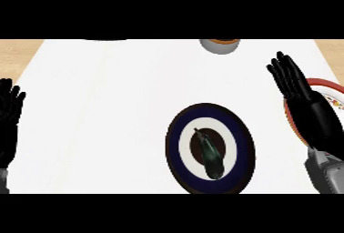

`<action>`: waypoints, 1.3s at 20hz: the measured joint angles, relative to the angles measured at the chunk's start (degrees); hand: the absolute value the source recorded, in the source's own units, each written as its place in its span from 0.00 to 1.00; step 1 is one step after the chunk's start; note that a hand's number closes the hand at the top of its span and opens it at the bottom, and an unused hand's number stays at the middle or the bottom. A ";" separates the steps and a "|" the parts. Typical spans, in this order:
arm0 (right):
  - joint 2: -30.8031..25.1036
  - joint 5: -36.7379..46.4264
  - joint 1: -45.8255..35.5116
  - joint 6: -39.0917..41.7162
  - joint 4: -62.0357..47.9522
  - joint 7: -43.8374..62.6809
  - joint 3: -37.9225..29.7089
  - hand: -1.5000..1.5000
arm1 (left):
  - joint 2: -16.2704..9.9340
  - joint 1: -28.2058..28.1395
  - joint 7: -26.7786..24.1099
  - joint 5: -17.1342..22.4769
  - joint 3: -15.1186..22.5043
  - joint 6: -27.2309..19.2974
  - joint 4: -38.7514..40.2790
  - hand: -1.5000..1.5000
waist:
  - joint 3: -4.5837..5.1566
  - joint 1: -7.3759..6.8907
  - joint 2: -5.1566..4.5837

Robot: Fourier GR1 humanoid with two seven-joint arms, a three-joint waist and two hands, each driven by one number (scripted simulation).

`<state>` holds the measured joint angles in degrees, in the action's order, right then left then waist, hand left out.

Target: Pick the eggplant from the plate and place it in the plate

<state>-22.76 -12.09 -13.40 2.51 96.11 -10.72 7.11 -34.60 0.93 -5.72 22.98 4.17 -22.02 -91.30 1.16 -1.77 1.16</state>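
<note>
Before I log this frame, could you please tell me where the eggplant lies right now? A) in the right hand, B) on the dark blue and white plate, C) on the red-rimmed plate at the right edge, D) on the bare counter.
B: the eggplant lies at the middle of the dark blue and white plate, with neither hand touching it.

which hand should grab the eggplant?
Right. The right robot hand is open and hovers just right of the dark plate holding the eggplant, over the red-rimmed plate. The left robot hand rests open at the far left edge.
</note>
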 measured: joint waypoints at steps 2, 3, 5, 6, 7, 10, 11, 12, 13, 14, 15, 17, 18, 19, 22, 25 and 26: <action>0.23 -2.14 -2.08 3.25 -3.29 0.52 0.46 1.00 | 0.63 0.63 0.75 -0.35 0.89 0.20 0.23 0.50 | -0.47 0.15 -0.60; 0.73 -3.54 -2.73 5.28 -5.18 1.12 1.41 1.00 | 0.75 0.92 1.45 -0.47 1.67 0.50 0.18 0.50 | -0.65 -0.03 -0.95; 1.93 -6.86 -3.96 9.96 -8.98 3.10 3.79 1.00 | 0.99 1.92 2.61 -0.60 3.48 1.91 1.12 0.50 | -0.90 -0.42 -1.89; 2.63 -8.80 -4.21 12.52 -10.88 4.19 5.03 1.00 | 1.06 2.23 3.32 -0.57 4.52 2.81 1.44 0.50 | -1.01 -0.74 -2.36; -0.14 -5.04 -5.87 13.52 -10.48 3.77 6.15 1.00 | 1.27 2.16 3.89 -0.50 5.38 3.39 1.73 0.50 | -0.86 -0.74 -2.32; -0.23 -0.46 -6.39 12.06 -15.55 1.75 6.85 0.00 | 2.42 3.41 6.27 -0.33 7.82 4.55 3.00 0.50 | -1.00 -0.03 -2.59; 1.03 -1.43 -5.64 12.05 -18.42 0.44 6.18 0.00 | 2.78 3.83 6.77 -0.27 8.24 4.86 3.84 0.50 | -1.09 0.19 -2.69; 2.07 -2.29 -5.35 12.97 -21.48 -1.19 5.81 0.00 | 3.09 4.40 7.08 -0.17 8.54 5.42 4.74 0.50 | -1.15 0.30 -2.65; 2.50 -2.72 -5.65 14.64 -25.04 -3.11 5.51 0.00 | 3.27 5.18 7.91 -0.15 8.81 5.74 5.38 0.50 | -1.20 0.30 -2.58; 2.63 -2.54 -5.89 16.64 -28.25 -5.18 5.67 0.00 | 3.90 5.83 8.35 -0.35 9.34 5.94 6.28 0.50 | -1.22 0.40 -2.48; 2.45 -2.02 -6.43 18.90 -31.41 -7.53 5.93 0.00 | 4.39 6.73 8.79 -0.56 9.70 6.15 7.18 0.50 | -1.25 0.43 -2.42; 1.67 0.93 -6.74 22.34 -36.16 -12.71 7.44 0.00 | 5.07 7.51 9.42 -0.91 10.31 6.66 8.17 0.50 | -1.27 0.50 -2.21; 1.09 2.70 -7.38 23.47 -37.86 -14.53 8.23 0.00 | 5.57 8.61 10.11 -1.10 10.38 6.56 9.05 0.50 | -1.27 0.66 -2.11; 0.75 4.70 -7.81 24.01 -39.06 -16.28 9.17 0.00 | 6.05 9.16 10.49 -1.15 10.37 6.62 9.70 0.50 | -1.27 0.78 -1.99; -0.04 9.32 -10.73 25.88 -42.87 -19.37 10.89 0.00 | 7.12 10.12 10.21 -2.08 10.13 7.08 11.83 0.50 | -1.23 0.94 -1.71; 0.24 13.41 -13.44 26.06 -45.54 -20.31 11.96 0.00 | 7.81 10.63 10.68 -2.92 9.62 7.67 12.92 0.50 | -1.21 1.11 -1.51; -0.23 14.09 -14.00 26.79 -45.46 -20.16 11.78 0.00 | 7.85 10.74 10.94 -2.97 9.09 8.21 13.13 0.50 | -1.20 1.20 -1.44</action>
<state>-22.99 2.01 -27.40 29.30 50.65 -30.89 18.89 -26.74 11.67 5.22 20.01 13.27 -13.81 -78.17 -0.04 -0.57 -0.28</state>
